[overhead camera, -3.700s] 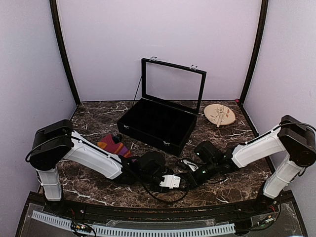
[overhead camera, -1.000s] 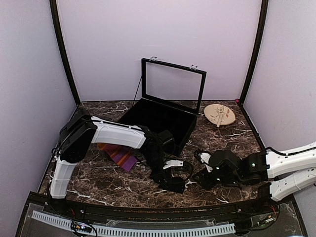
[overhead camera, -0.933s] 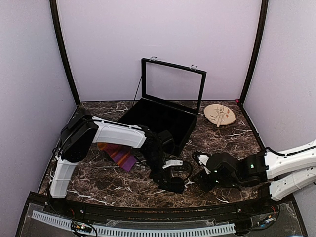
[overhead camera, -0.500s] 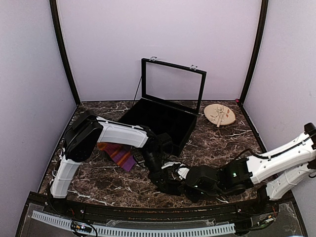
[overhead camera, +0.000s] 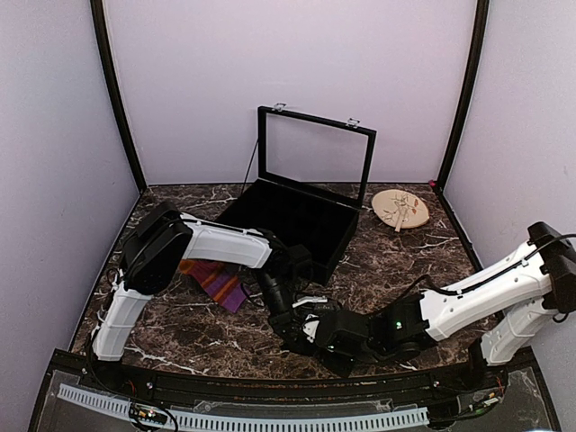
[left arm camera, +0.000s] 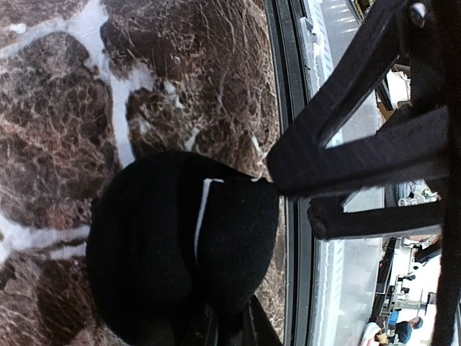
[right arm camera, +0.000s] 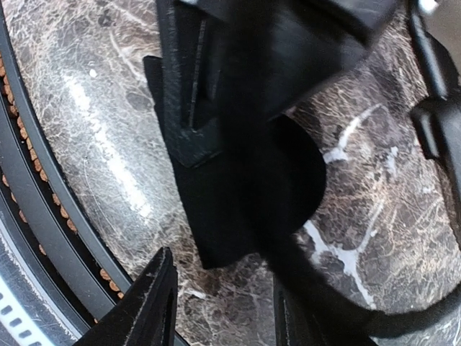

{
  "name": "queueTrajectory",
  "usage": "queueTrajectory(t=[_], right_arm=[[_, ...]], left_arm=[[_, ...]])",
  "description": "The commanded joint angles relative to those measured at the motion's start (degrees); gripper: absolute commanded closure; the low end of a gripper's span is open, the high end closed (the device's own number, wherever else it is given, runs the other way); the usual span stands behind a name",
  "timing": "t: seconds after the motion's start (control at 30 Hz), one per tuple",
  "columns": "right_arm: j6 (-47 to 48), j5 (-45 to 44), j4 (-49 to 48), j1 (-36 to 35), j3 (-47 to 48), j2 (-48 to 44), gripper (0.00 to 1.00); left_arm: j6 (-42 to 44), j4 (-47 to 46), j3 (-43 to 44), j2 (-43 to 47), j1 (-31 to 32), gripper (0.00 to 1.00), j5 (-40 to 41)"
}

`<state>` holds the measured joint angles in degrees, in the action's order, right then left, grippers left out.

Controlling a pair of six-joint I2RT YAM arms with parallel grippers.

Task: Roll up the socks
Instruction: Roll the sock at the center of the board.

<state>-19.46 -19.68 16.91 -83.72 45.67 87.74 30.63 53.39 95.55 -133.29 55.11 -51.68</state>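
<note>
Two grippers on one sock. Black sock point(left arm camera: 166, 245), bunched into a roll, is clamped in the left gripper point(overhead camera: 295, 326). Right gripper point(right arm camera: 223, 306) has jaws apart, the roll just ahead between its fingers. Striped sock point(overhead camera: 214, 281) lies well behind the left gripper.

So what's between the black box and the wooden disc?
Nothing: the top view shows only bare marble table between box and disc.

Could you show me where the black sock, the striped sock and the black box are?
black sock point(left arm camera: 144, 252), left wrist view, middle of the bunched-up bundle.
striped sock point(overhead camera: 214, 281), top external view, on its purple and orange stripes.
black box point(overhead camera: 301, 214), top external view, its dark inside floor.
</note>
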Motion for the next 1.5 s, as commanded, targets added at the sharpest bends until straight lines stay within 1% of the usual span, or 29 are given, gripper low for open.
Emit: queueTrajectory(t=[0.0,0.27,0.93,1.3,1.37,1.47], right_arm=[[2.3,0.9,-0.7,-0.5,2.3,1.6,0.56],[4.5,0.9,-1.6,0.5,3.3,5.5,0.54],[7.2,4.2,-4.3,4.2,3.5,8.5,0.56],[6.4,7.8,-5.0,7.3,2.7,9.9,0.63],[6.4,8.8,-4.9,7.5,2.5,10.3,0.66],[5.8,10.4,-4.7,8.2,2.2,10.6,0.73]], left_arm=[[0.9,2.7,-0.1,-2.3,-0.4,0.88,3.9],[1.3,3.0,0.1,-2.4,-0.7,0.88,3.2],[1.7,3.7,0.2,-2.7,-0.7,0.88,1.6],[2.2,4.1,0.2,-3.0,-0.7,0.88,0.6],[2.2,4.1,0.2,-3.1,-0.7,0.88,0.5],[2.3,4.3,0.3,-3.1,-0.7,0.88,0.4]])
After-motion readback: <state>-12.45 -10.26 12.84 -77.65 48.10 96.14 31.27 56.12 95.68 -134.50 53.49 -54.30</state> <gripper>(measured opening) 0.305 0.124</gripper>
